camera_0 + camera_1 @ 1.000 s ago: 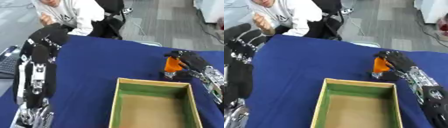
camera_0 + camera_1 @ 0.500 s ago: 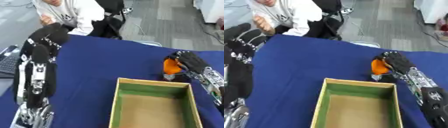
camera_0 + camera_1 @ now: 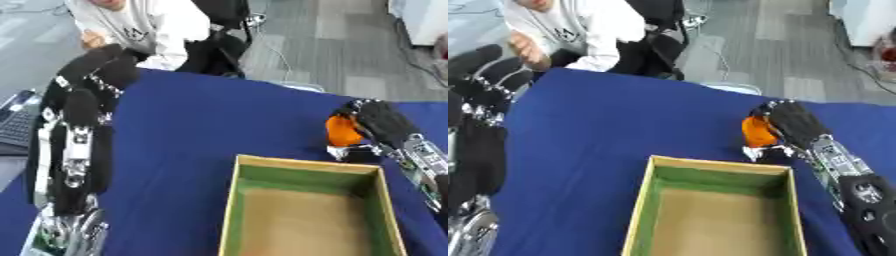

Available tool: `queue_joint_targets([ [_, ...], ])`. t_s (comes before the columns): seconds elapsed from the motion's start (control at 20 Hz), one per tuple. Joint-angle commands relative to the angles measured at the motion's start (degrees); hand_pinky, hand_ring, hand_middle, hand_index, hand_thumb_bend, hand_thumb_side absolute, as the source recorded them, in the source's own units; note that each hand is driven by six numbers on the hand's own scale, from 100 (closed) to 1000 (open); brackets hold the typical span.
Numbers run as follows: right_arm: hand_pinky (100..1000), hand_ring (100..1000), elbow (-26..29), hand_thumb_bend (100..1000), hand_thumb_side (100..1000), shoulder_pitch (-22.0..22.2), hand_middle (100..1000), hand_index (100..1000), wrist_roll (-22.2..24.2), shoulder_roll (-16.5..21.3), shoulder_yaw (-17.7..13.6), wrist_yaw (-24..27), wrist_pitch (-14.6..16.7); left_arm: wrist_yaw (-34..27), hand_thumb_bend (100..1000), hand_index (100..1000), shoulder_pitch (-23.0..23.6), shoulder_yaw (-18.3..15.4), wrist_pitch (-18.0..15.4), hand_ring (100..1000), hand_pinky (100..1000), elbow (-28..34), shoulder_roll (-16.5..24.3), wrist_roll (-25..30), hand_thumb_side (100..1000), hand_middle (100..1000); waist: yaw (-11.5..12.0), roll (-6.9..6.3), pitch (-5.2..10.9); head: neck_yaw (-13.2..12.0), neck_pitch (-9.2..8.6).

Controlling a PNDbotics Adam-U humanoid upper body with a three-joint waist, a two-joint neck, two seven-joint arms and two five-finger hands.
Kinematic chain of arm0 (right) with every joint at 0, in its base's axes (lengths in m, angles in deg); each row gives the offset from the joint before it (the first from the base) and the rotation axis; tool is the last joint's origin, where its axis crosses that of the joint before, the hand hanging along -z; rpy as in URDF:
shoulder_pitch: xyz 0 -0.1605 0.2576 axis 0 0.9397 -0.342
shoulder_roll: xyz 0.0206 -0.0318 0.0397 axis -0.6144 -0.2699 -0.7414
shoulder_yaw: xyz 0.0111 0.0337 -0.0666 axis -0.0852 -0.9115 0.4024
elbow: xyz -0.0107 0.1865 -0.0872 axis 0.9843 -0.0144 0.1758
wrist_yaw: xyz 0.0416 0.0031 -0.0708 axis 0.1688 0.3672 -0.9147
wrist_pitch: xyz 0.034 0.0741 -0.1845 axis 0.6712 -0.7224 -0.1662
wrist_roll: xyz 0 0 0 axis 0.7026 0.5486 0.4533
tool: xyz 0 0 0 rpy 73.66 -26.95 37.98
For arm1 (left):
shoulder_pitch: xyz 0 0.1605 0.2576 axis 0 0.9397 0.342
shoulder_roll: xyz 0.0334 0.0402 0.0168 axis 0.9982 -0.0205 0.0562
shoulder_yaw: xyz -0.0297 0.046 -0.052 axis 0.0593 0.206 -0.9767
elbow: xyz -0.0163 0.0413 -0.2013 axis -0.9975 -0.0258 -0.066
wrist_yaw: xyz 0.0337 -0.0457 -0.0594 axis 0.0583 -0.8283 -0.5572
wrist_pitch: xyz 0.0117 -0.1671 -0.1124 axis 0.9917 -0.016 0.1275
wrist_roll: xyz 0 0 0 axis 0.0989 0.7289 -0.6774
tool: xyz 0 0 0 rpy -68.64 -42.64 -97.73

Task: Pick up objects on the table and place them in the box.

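Here, label by label:
Right hand [image 3: 382, 123]: black, entering from the right side, fingers curled round the orange object, clamped on it from above and from the far side.
Orange object [image 3: 342, 131]: rounded, bright orange, held in the right hand just beyond the far right corner of the box; whether lifted or touching the cloth cannot be told.
Dark piece [image 3: 765, 154]: small, black with a pale spot, directly beneath the orange object, next to the box's far rim; nature not clear.
Box [image 3: 248, 169]: open, rectangular, yellowish rim, green inner walls, brown floor; sits on the table in the near middle, reaching down to the lower edge of the view.
Table [image 3: 210, 121]: covered in deep blue cloth, far edge running askew across the upper part of the view.
Left arm [image 3: 77, 145]: black with silver joints, standing along the left side, well apart from the box and the orange object.
Left hand [image 3: 72, 236]: black, raised upright at the left of the left eye view; finger state cannot be told.
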State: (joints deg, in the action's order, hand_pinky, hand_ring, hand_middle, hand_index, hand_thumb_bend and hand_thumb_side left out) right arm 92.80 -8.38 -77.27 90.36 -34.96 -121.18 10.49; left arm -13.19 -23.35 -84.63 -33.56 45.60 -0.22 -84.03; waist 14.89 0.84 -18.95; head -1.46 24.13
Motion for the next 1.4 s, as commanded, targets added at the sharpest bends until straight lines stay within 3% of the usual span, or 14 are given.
queue_joint_targets([
  [0.05, 100, 100, 1.5, 135, 447, -1.2, 100, 100, -0.4, 0.7, 0.0, 3.2, -0.3, -0.2, 843, 816, -0.6, 0.0, -0.1, 769, 834, 1.1, 0.5, 0.2, 539, 795, -0.3, -0.15, 1.04, 0.2, -0.1],
  [0.85, 100, 100, 6.1, 147, 444, -3.8, 100, 100, 4.9, 1.9, 0.5, 8.4, -4.8, -0.2, 841, 816, 1.0, -0.3, 0.2, 770, 834, 1.1, 1.4, 0.0, 538, 797, -2.8, -0.66, 2.5, 0.1, 0.59],
  [1.15, 100, 100, 13.2, 154, 449, -3.0, 100, 100, 9.1, 1.9, 2.5, 11.7, -5.9, -0.4, 842, 816, 2.0, -0.5, 0.4, 770, 834, 1.1, 2.0, -0.2, 539, 797, -4.5, -0.84, 3.38, -0.5, 1.46],
  [1.4, 100, 100, 24.9, 160, 450, -0.5, 100, 100, 16.5, 3.0, 4.5, 17.3, -6.7, 0.1, 841, 816, 2.3, -1.0, 0.2, 770, 834, 1.1, 2.3, -0.5, 536, 797, -5.3, -0.91, 3.93, -0.6, 2.35],
])
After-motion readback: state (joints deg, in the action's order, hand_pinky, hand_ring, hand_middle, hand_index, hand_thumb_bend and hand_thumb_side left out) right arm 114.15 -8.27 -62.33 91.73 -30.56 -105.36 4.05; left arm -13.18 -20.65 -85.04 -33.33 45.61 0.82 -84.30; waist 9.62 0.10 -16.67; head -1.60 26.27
